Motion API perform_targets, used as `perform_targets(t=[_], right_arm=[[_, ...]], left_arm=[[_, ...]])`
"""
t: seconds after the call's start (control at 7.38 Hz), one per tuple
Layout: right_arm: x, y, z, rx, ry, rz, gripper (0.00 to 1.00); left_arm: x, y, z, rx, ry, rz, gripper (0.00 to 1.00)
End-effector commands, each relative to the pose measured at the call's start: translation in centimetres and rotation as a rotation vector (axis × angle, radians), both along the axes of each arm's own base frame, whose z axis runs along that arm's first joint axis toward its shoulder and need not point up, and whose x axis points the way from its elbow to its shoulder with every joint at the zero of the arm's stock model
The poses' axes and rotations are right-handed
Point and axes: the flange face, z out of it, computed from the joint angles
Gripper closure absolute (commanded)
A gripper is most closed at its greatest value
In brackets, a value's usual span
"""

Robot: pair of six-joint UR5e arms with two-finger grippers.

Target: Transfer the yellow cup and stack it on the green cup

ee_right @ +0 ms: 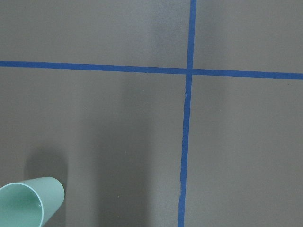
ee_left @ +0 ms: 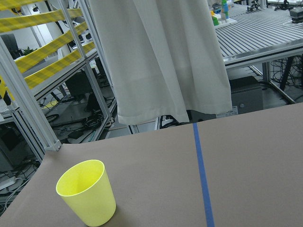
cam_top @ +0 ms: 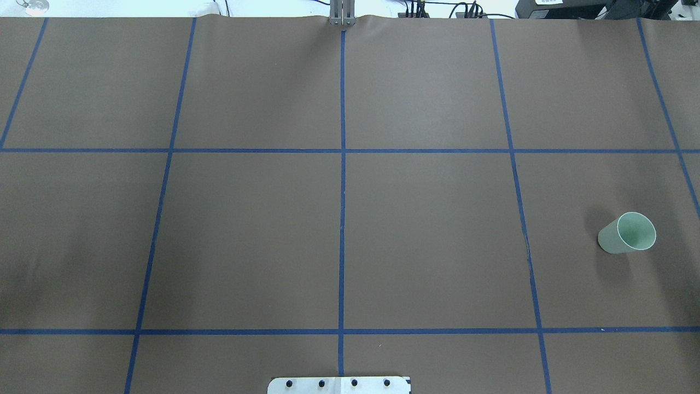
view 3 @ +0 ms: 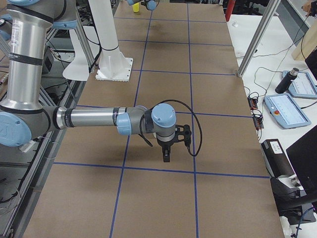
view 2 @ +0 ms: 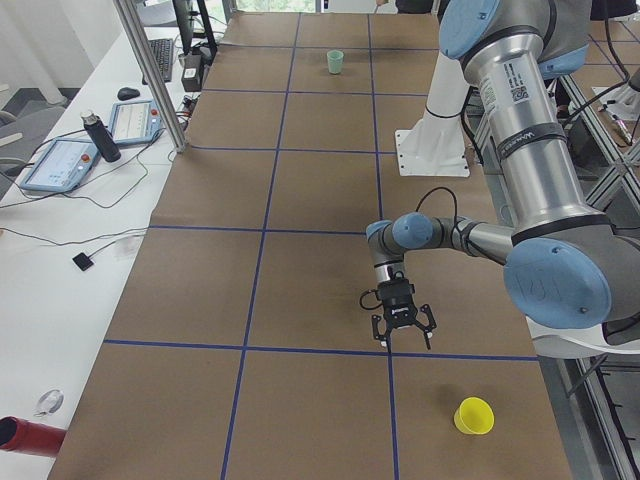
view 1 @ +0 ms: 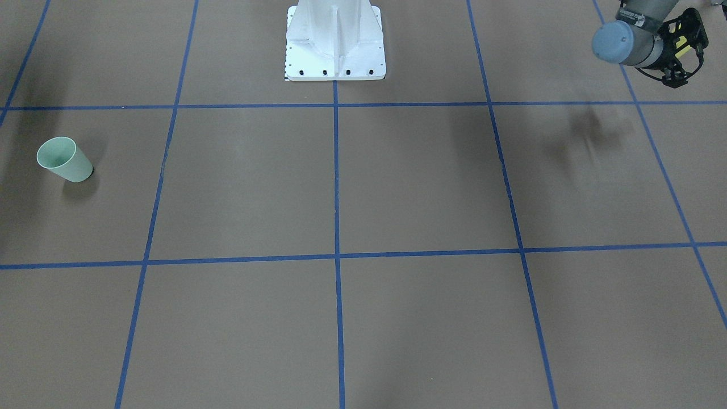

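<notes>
The yellow cup [view 2: 474, 415] stands upright near the table's end on my left, and fills the lower left of the left wrist view [ee_left: 87, 191]. My left gripper [view 2: 400, 325] hangs open and empty above the table, a short way from the yellow cup; it also shows in the front-facing view [view 1: 688, 52]. The green cup [cam_top: 627, 233] stands upright at the table's right side, also in the front-facing view [view 1: 64, 159] and at the lower left of the right wrist view [ee_right: 28, 201]. My right gripper [view 3: 167, 153] points down above the table; it is open.
The table is brown paper with a blue tape grid [cam_top: 342, 164]. The white robot base [view 1: 335, 42] stands at the table's near middle edge. Tablets and a bottle [view 2: 100, 135] lie on a side bench beyond the table's far edge.
</notes>
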Motion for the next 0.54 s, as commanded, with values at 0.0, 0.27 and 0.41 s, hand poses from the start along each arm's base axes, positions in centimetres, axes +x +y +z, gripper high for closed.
perform_targets(t=[0.0,0.27,0.41], right_arm=[[0.0,0.4,0.3,-0.010,-0.005,0.000,0.01],[0.0,0.1,0.1,-0.006,-0.004,0.000,0.01],[0.0,0.1,0.1,-0.004,-0.001,0.001,0.01]], left_arm=[[-0.7,0.6,5.2,-0.013,-0.031,-0.041,0.01],[-1.1,1.1,6.7,-0.045,-0.040,-0.067,0.01],[-1.0,1.4,6.9,-0.064,-0.039,-0.095,0.01]])
